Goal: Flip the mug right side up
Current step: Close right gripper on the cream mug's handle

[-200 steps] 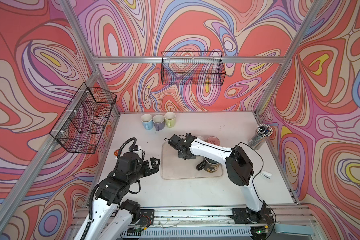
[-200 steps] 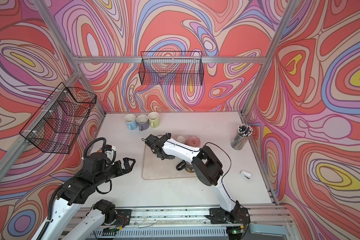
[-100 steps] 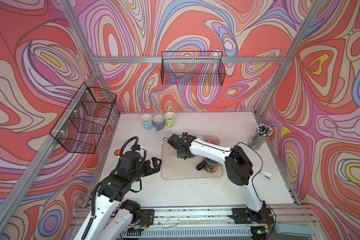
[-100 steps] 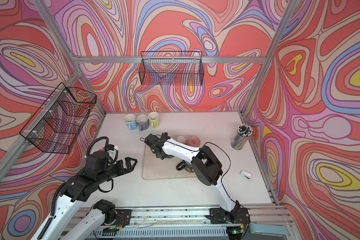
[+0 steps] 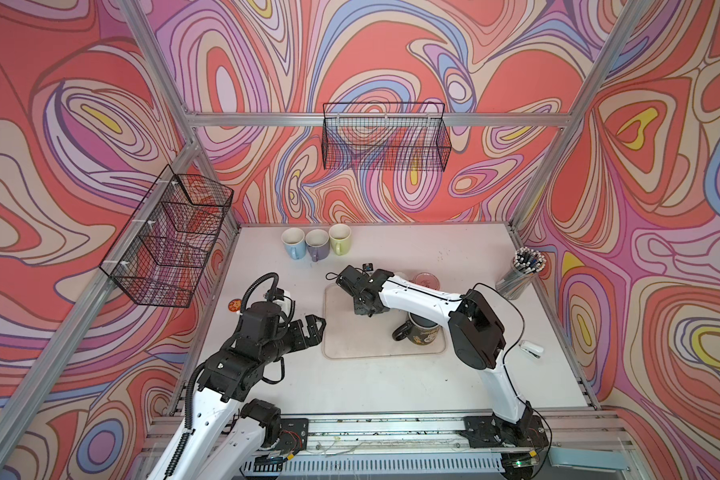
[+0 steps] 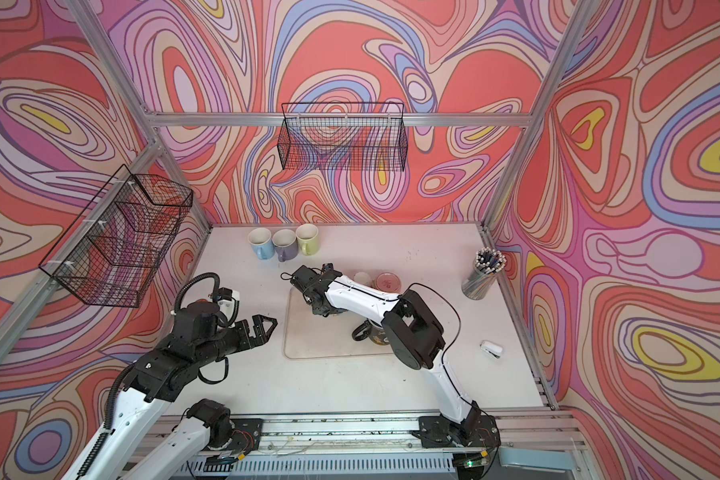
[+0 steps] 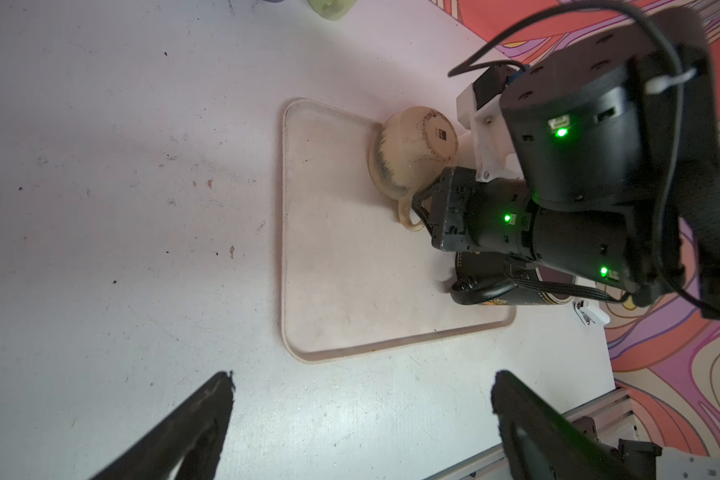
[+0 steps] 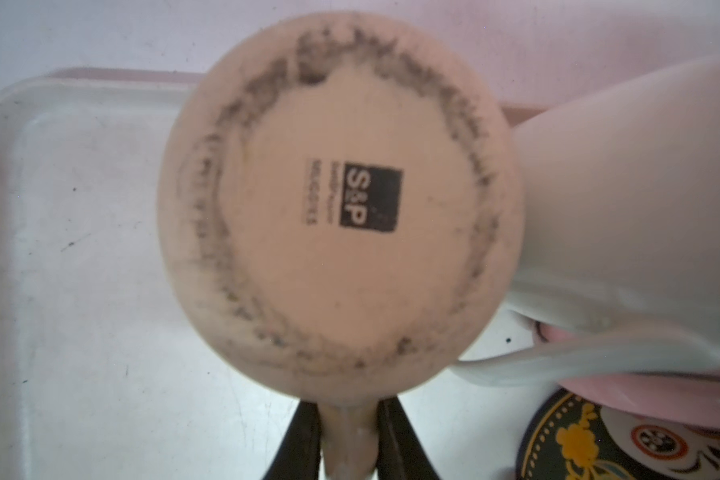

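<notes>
A cream mug (image 8: 341, 199) stands upside down at the back-left corner of a pale tray (image 7: 350, 291), its printed base facing up. It also shows in the left wrist view as the mug (image 7: 412, 153). My right gripper (image 8: 348, 405) is shut on the mug's handle, one dark finger on each side. In both top views the right wrist (image 5: 364, 299) covers the mug. My left gripper (image 5: 314, 328) hangs open and empty over the table left of the tray, and its fingers (image 7: 208, 407) frame bare table in the left wrist view.
A black patterned mug (image 5: 422, 332) stands upright on the tray's right side. A white mug (image 8: 620, 187) and a pink saucer (image 5: 427, 279) sit just behind the tray. Three pastel mugs (image 5: 316, 245) line the back, a pen cup (image 5: 520, 270) stands at the right, and wire baskets (image 5: 385, 137) hang on the walls.
Barely anything has moved. The right wrist has settled slightly over the tray's back-left corner, and the left arm has shifted a little.
</notes>
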Motion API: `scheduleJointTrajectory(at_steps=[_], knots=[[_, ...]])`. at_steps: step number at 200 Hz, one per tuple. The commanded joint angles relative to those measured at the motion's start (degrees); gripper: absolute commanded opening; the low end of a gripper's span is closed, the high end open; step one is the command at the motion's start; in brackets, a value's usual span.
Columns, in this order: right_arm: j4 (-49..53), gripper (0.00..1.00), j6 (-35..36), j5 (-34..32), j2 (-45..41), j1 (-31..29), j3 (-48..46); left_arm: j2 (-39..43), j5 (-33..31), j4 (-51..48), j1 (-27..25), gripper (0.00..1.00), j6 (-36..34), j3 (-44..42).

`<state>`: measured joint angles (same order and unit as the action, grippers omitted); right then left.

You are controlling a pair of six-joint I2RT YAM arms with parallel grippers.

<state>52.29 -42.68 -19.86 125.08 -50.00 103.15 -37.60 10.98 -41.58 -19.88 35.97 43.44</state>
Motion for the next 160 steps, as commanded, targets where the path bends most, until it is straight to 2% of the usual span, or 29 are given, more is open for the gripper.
scheduleJointTrajectory(at_steps=[1, 22, 67, 160], knots=[[-1.8, 0.10, 0.7, 0.0, 1.1, 1.0, -0.7, -0.5, 0.9, 1.8, 0.3, 1.00, -0.9, -1.0], [-2.7, 0.00, 0.8, 0.9, 1.0, 1.3, -1.4, -0.3, 1.6, 2.7, 0.3, 1.00, -1.1, -1.7], [-5.3, 0.00, 1.8, 2.5, -1.1, 1.5, -3.5, -0.3, 2.1, 3.2, 0.3, 1.00, -1.8, -2.0], [-16.8, 0.00, 6.8, 10.5, -12.5, 2.0, -12.2, -0.9, 0.2, 4.1, 0.3, 0.97, -1.9, -2.7]])
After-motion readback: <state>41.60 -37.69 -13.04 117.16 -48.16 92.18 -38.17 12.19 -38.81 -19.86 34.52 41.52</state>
